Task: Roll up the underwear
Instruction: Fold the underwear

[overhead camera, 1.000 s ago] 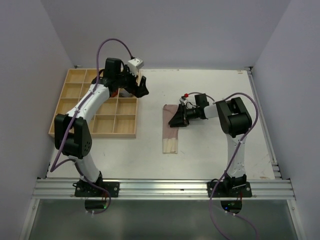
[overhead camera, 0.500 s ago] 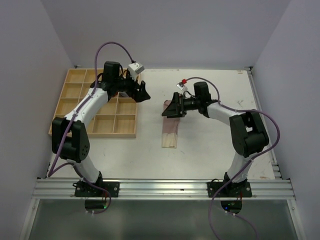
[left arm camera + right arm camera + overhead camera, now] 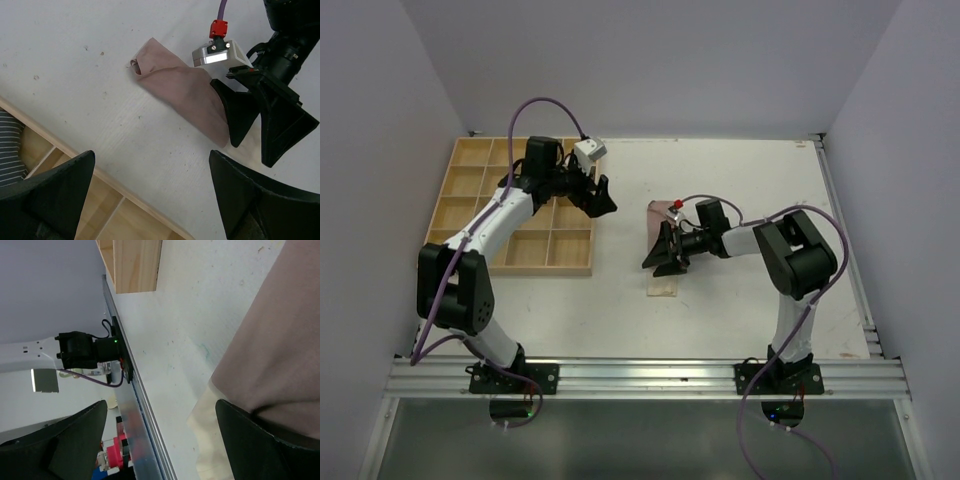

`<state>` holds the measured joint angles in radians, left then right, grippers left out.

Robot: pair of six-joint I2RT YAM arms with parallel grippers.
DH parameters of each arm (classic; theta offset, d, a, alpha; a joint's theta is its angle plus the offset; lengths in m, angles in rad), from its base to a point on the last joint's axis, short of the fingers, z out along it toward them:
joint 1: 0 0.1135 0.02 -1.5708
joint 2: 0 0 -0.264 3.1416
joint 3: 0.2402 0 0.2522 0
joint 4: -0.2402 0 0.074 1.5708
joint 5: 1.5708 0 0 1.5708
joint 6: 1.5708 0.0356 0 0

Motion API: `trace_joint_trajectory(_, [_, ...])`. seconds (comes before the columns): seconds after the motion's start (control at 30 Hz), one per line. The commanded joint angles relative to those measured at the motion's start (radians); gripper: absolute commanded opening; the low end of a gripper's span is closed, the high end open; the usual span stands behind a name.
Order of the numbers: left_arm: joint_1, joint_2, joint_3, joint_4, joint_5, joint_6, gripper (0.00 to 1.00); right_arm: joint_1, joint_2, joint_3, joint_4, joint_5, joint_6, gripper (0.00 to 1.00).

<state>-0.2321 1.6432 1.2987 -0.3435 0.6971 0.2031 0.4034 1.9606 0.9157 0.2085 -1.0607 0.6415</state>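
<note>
Currently one pale underwear is lying as a folded strip mid-table, and one compartment tray is sitting at left. Two grippers: right gripper is hanging low over the strip's near half, jaws spread; left gripper is gaping above the tray's right edge. Open table is showing between strip and tray and toward the right edge

Seen from above, the right gripper covers the middle of the underwear, so we cannot tell whether its jaws touch the cloth. In the left wrist view that gripper partly hides the garment's near end. There, too, a striped cloth lying in the wooden tray is cut by the left edge; we cannot tell what it is. In the right wrist view the underwear runs off the right edge, and only a corner of the tray shows at the top.
</note>
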Motion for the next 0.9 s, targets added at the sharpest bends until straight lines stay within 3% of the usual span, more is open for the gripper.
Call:
trace_joint_trajectory(0.0, [0.000,-0.045,-0.018,0.037,-0.013,0.035,1.00,0.000,0.096,-0.026,0.000,0.004,-0.072,0.95])
trace_joint_trajectory(0.1, [0.000,-0.046,-0.012,0.012,-0.016,0.065,1.00,0.000,0.063,0.000,0.006,-0.021,-0.062,0.95])
trace_joint_trajectory(0.23, [0.000,-0.055,-0.003,0.000,-0.004,0.102,1.00,0.000,-0.147,0.054,-0.037,0.002,-0.019,0.96])
trace_joint_trajectory(0.33, [0.000,-0.060,-0.009,0.006,0.002,0.111,1.00,-0.005,-0.196,0.133,-0.119,0.028,-0.058,0.99])
trace_joint_trajectory(0.47, [0.000,-0.051,-0.009,0.017,0.010,0.114,1.00,-0.020,-0.085,0.302,-0.324,0.024,-0.231,0.99])
trace_joint_trajectory(0.5, [0.000,-0.043,0.000,0.032,0.008,0.116,1.00,-0.041,0.001,0.390,-0.278,0.019,-0.211,0.99])
trace_joint_trajectory(0.87, [0.000,-0.014,0.053,0.034,-0.019,0.098,1.00,-0.089,0.314,0.617,-0.118,0.061,-0.152,0.99])
